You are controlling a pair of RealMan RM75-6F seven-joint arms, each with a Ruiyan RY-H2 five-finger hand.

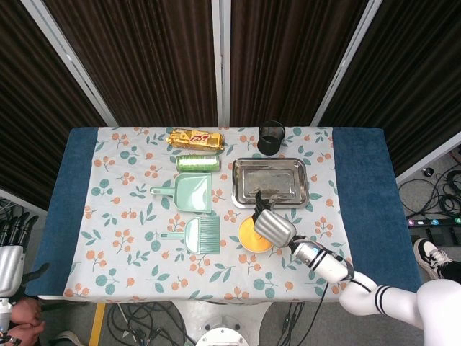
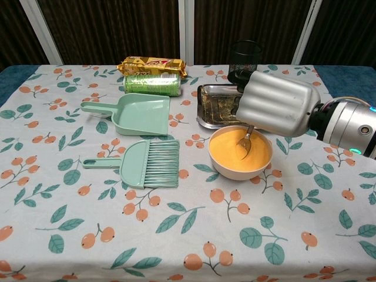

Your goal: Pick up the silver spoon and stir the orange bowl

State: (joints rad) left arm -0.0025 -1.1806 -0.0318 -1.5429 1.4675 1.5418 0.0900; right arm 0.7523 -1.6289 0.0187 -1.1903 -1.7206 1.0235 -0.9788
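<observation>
The orange bowl point(image 2: 239, 154) point(image 1: 248, 236) stands on the floral cloth, right of centre. My right hand point(image 2: 276, 106) point(image 1: 273, 227) hovers over its far right rim and grips the silver spoon point(image 2: 244, 144), whose head dips into the orange filling. The spoon's handle is hidden inside the hand. My left hand point(image 1: 10, 249) hangs off the table's left edge with its fingers apart, holding nothing; the chest view does not show it.
A steel tray point(image 2: 218, 106) lies just behind the bowl, a black mesh cup point(image 2: 244, 54) beyond it. Left of the bowl are a green brush point(image 2: 144, 163) and dustpan point(image 2: 133, 114); a green can point(image 2: 152, 83) and snack pack point(image 2: 151, 63) sit at the back.
</observation>
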